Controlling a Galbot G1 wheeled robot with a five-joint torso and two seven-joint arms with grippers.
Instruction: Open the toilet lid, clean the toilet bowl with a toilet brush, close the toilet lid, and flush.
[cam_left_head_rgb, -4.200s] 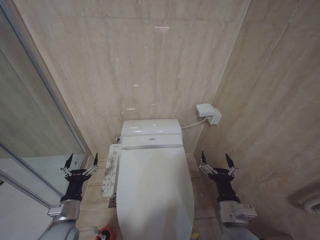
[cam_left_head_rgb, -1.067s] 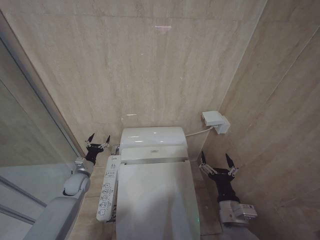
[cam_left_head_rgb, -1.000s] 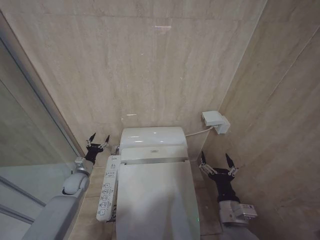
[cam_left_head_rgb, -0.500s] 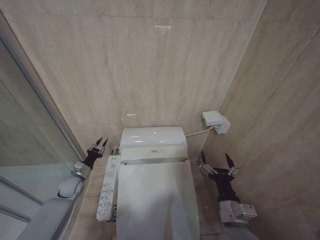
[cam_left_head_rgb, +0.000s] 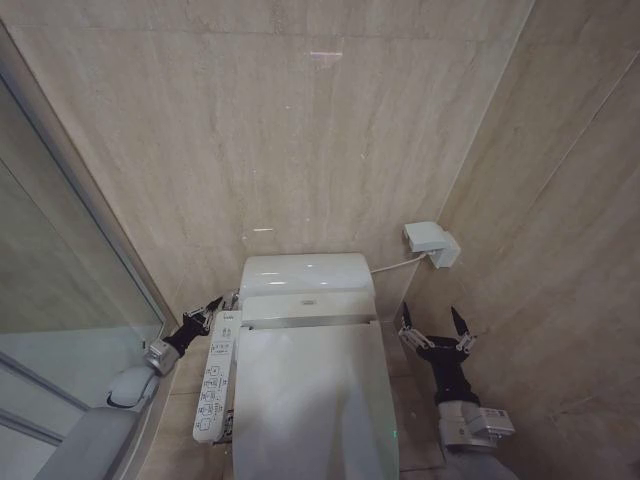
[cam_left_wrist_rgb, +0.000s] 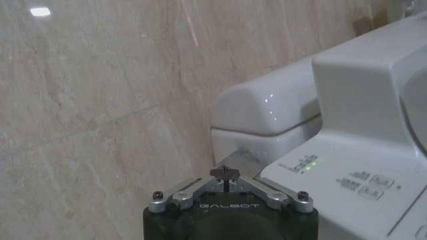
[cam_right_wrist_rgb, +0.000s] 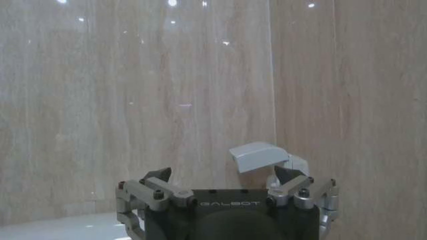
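The toilet lid (cam_left_head_rgb: 312, 400) was seen lowered flat over the bowl in the head view, a glossy white oval reaching from just below the rear housing (cam_left_head_rgb: 306, 280) down to the lower edge of the picture. Along its left side the long white button panel (cam_left_head_rgb: 216, 375) was fixed, running from about the lid's 10 o'clock corner down toward 8 o'clock.

The left hand (cam_left_head_rgb: 213, 305) was held at the upper end of that panel, at roughly 10 o'clock from the lid's middle, just beside the rear corner of the toilet and near the wall. Its fingers were drawn together to a point, with nothing between them. In the left wrist view the closed tips (cam_left_wrist_rgb: 225, 172) were pointed at the gap between the rounded rear housing (cam_left_wrist_rgb: 267, 107) and the tiled wall (cam_left_wrist_rgb: 100, 100), with the panel's top end and its small green lights (cam_left_wrist_rgb: 308, 164) just beside them. Whether the tips were touching the panel could not be told.

The right hand (cam_left_head_rgb: 434, 325) was held upright on the other side, at about 3 o'clock from the lid and apart from it, its fingers spread wide and empty. In the right wrist view the spread fingers (cam_right_wrist_rgb: 155, 176) were faced toward the wall, where a small white box (cam_right_wrist_rgb: 260, 156) was mounted.
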